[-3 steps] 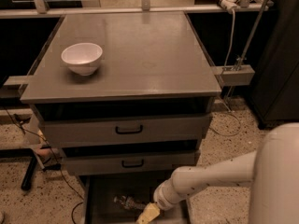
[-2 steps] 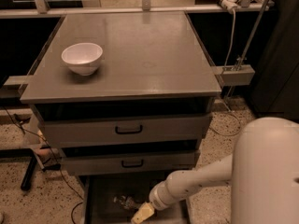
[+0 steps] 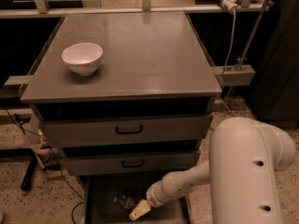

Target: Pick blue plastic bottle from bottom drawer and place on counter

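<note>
The bottom drawer stands pulled out at the foot of the cabinet, dark inside. In it lies the blue plastic bottle, a small clear shape, partly hidden in the gloom. My gripper reaches down into the drawer on the white arm, its pale tip just right of the bottle and close to it. The counter is the wide grey top of the cabinet, far above the gripper.
A white bowl stands on the counter's left side. Two flat grey drawers with black handles sit shut above the bottom drawer. My arm's bulky white elbow fills the lower right. Cables trail on the floor at left.
The arm has swung left and lower, carrying the gripper deeper into the drawer toward the bottle. The elbow now looms larger at lower right.
</note>
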You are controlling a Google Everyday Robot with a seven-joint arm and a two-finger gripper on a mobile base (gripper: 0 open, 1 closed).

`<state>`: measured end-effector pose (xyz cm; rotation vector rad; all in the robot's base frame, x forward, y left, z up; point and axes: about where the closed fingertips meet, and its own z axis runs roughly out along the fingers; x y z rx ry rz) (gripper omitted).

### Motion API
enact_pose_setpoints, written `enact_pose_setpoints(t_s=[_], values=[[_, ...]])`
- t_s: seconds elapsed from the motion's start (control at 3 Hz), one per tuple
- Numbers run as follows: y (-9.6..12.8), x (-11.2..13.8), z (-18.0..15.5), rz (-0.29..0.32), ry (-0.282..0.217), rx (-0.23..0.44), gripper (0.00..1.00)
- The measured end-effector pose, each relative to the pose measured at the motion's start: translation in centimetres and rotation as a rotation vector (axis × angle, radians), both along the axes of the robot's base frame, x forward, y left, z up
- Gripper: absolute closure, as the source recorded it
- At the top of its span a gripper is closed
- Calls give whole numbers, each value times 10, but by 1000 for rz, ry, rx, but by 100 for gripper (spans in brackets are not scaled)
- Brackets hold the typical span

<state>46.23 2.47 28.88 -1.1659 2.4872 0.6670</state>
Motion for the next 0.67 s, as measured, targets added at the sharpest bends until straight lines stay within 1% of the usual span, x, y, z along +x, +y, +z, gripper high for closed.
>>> enact_pose_setpoints(t_s=[0.33, 0.67], values=[[4, 10, -10, 13, -35, -22, 0], [15, 24, -48, 52, -87, -66, 0]])
